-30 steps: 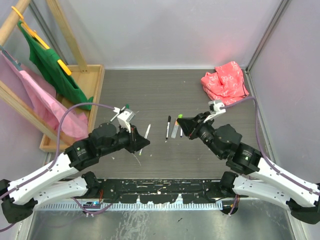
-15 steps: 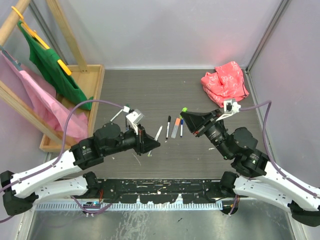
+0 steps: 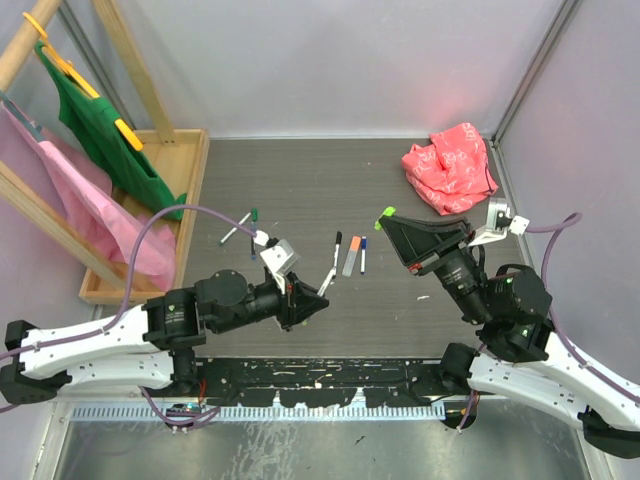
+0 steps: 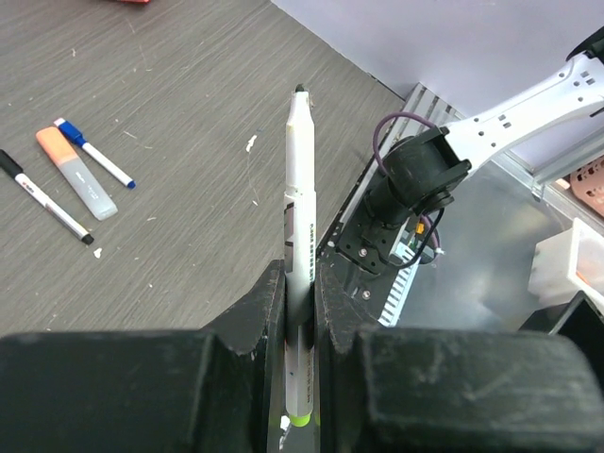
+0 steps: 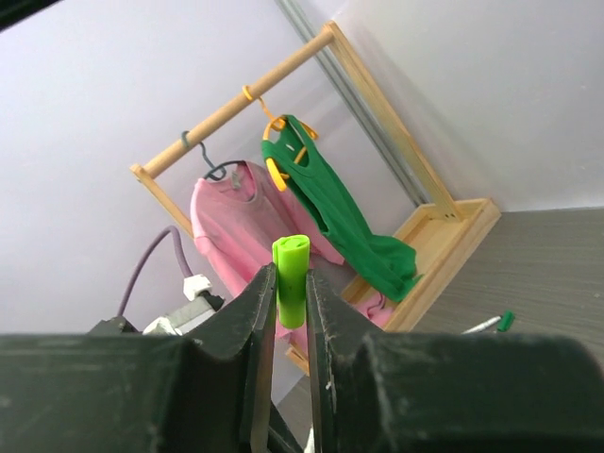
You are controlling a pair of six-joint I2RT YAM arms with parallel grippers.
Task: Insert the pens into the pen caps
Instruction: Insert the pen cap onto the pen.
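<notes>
Clamping left end effector [image 4: 300, 283]: pinched on white marker pen [image 4: 301, 189], bare tip pointing away, green butt end toward the wrist; raised off the surface [image 3: 300, 190], nearer than the orange highlighter [image 3: 351, 257].
Right end effector [image 5: 288, 283]: pinched on lime-green pen cap [image 5: 291, 257], held in the air right of the orange highlighter.
Black-ended pen [image 3: 336, 254]: lying just left of the orange highlighter.
Blue-ended pen [image 3: 362, 254]: lying just right of it.
Green-ended pen [image 3: 238, 228]: lying well left of the orange highlighter.
</notes>
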